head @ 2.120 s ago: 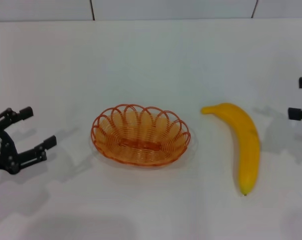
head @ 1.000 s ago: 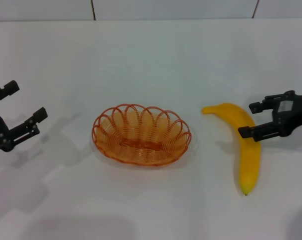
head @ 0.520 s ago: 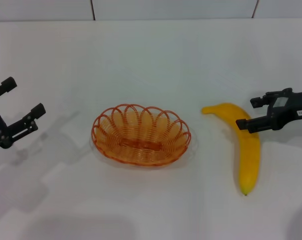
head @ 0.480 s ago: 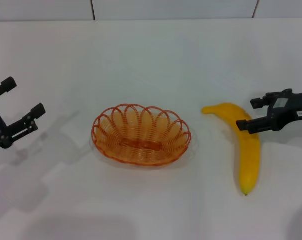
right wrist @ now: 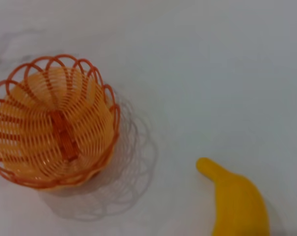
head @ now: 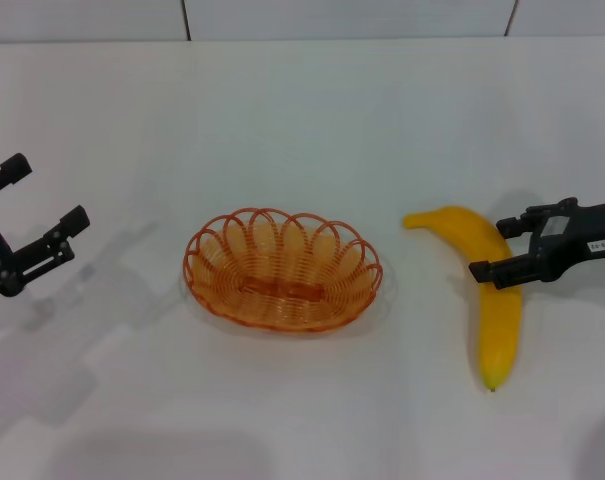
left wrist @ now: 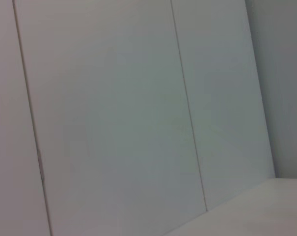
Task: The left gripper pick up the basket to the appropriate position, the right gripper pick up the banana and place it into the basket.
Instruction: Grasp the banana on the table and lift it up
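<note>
two grippers spread wide: the right gripper point(head: 502, 246) straddles the banana point(head: 487, 290) near the worktop's right edge, needing only to close; left gripper point(head: 32, 222) hovers left, clear of the central basket point(head: 282, 268).

Both hands black, two-fingered — right hand point(head: 505, 248) bears a white label; left hand point(head: 37, 203) plain.

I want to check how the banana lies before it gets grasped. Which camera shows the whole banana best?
The head view: the banana lies there full length on the table, stem to dark tip, with the right hand open over its middle. The right wrist view catches only its stem end, cut off by the frame edge. The left wrist view shows none of it.
</note>
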